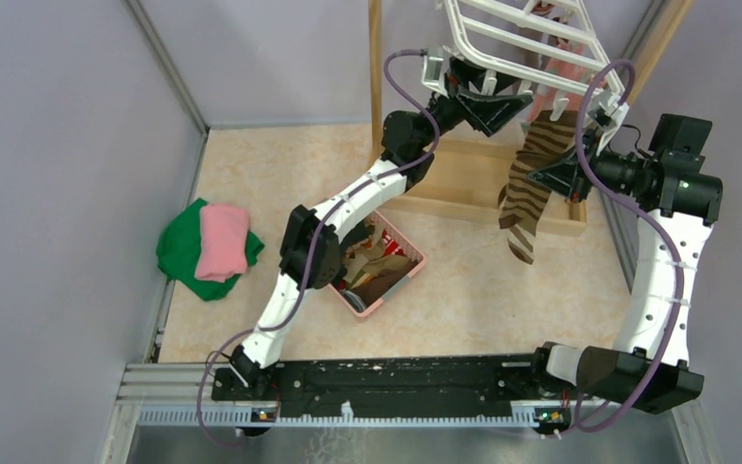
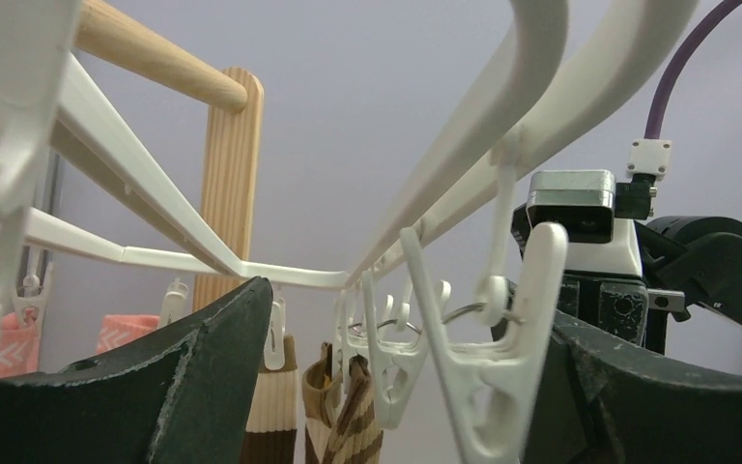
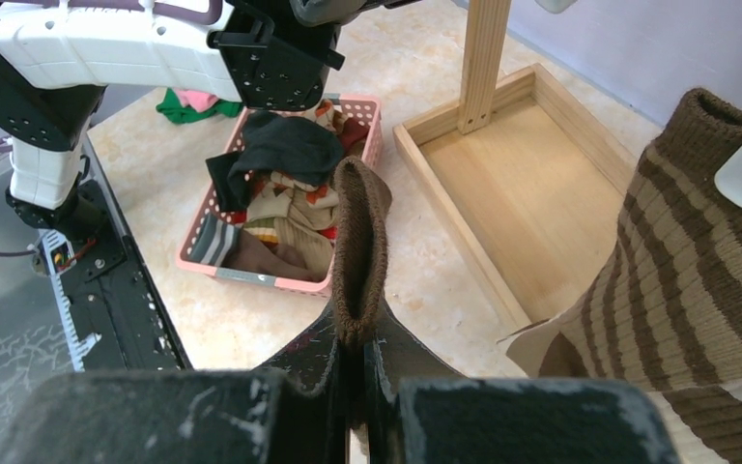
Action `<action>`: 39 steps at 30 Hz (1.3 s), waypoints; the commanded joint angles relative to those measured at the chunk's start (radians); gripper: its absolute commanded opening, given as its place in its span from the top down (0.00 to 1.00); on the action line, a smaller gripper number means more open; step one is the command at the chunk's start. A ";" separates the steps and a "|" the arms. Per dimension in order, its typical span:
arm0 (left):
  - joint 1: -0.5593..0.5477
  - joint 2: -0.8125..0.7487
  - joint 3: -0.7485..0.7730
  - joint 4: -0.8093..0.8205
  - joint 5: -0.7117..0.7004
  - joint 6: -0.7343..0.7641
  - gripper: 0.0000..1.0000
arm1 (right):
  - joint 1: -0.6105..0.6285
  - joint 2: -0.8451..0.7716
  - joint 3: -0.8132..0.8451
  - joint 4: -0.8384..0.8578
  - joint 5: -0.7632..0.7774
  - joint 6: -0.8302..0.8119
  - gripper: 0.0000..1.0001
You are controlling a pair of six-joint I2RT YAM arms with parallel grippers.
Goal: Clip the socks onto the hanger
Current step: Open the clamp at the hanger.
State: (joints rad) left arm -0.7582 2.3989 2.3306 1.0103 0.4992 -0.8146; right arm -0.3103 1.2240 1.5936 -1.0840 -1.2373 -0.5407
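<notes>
The white hanger (image 1: 531,39) hangs at the top, and its clips show in the left wrist view (image 2: 386,261). My left gripper (image 1: 488,106) is open just beneath it (image 2: 406,319), with several white clips (image 2: 493,387) dangling between the fingers, the largest nearer the right one. My right gripper (image 1: 565,174) is shut on the brown cuff of a brown and cream striped sock (image 3: 359,232), which it holds up below the hanger's right edge (image 1: 531,184). A second striped sock (image 3: 696,290) hangs from a clip beside it. Pink socks (image 1: 560,77) hang further back.
A pink basket (image 1: 382,266) with several more socks stands mid-floor, under the left arm. The wooden stand's tray (image 1: 464,184) and post (image 1: 375,68) are behind it. Folded green and pink cloths (image 1: 208,246) lie at the left. Grey walls close both sides.
</notes>
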 commanded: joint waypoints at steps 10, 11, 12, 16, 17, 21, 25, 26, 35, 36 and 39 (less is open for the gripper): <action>-0.016 -0.005 0.039 -0.035 -0.033 0.066 0.16 | -0.017 -0.031 0.051 0.028 -0.040 0.005 1.00; -0.016 -0.006 0.039 -0.035 -0.032 0.066 0.16 | -0.018 -0.031 0.051 0.028 -0.040 0.005 1.00; -0.017 -0.004 0.039 -0.035 -0.033 0.066 0.17 | -0.018 -0.031 0.051 0.027 -0.040 0.005 1.00; -0.017 -0.002 0.040 -0.024 -0.037 0.061 0.27 | -0.019 -0.031 0.051 0.027 -0.040 0.005 1.00; -0.016 -0.004 0.039 -0.020 -0.036 0.058 0.28 | -0.019 -0.031 0.051 0.026 -0.038 0.003 1.00; -0.016 -0.008 0.039 -0.011 -0.034 0.047 0.28 | -0.021 -0.032 0.048 0.024 -0.038 0.002 1.00; -0.016 -0.009 0.038 0.001 -0.033 0.036 0.40 | -0.023 -0.034 0.045 0.024 -0.038 0.000 1.00; -0.016 -0.010 0.038 0.001 -0.034 0.033 0.47 | -0.025 -0.034 0.045 0.024 -0.039 0.001 1.00; -0.016 -0.015 0.036 0.011 -0.031 0.022 0.71 | -0.028 -0.034 0.039 0.045 -0.012 0.025 1.00; -0.016 -0.015 0.035 0.011 -0.030 0.022 0.72 | -0.029 -0.034 0.036 0.056 -0.006 0.037 1.00; -0.017 -0.019 0.029 0.014 -0.034 0.022 0.76 | -0.030 -0.032 0.018 0.113 0.001 0.100 1.00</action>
State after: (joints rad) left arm -0.7723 2.3989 2.3306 0.9771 0.4732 -0.7864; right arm -0.3260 1.2137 1.5936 -1.0641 -1.2366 -0.5129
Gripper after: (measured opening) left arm 0.323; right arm 0.011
